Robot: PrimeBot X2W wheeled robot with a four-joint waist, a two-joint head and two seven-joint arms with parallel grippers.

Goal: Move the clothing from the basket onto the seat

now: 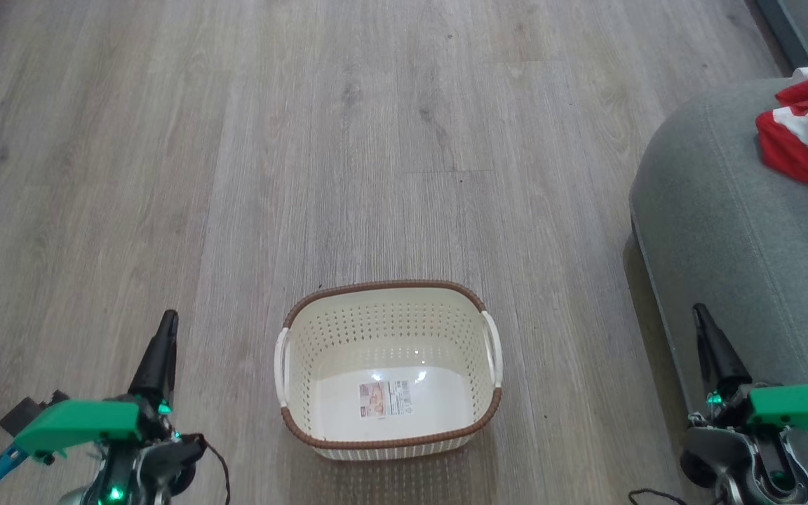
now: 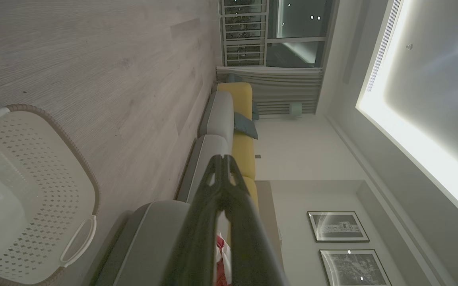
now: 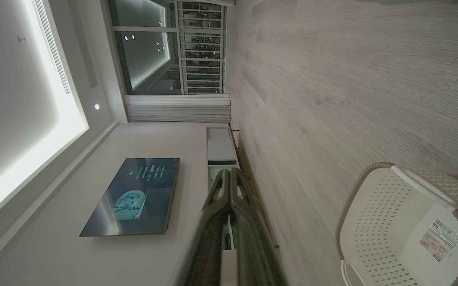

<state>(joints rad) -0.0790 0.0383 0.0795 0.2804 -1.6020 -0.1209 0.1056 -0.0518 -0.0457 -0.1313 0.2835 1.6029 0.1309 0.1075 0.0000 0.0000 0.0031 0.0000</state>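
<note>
In the head view, the basket (image 1: 376, 330) stands on the floor (image 1: 306, 140) at the lower middle, with a label (image 1: 385, 398) lying on its bottom. The seat (image 1: 719, 210) stands at 3 o'clock of the basket, with a strip of floor between them. The clothing (image 1: 807, 133) lies on the seat toward its far side, at about 2 o'clock from the basket and well apart from it. The left end effector (image 1: 168, 321) is at 9 o'clock of the basket, over the floor and apart from it. The right end effector (image 1: 700, 312) is at 3 o'clock of the basket, at the seat's near edge, with the clothing at 1 o'clock beyond it.
</note>
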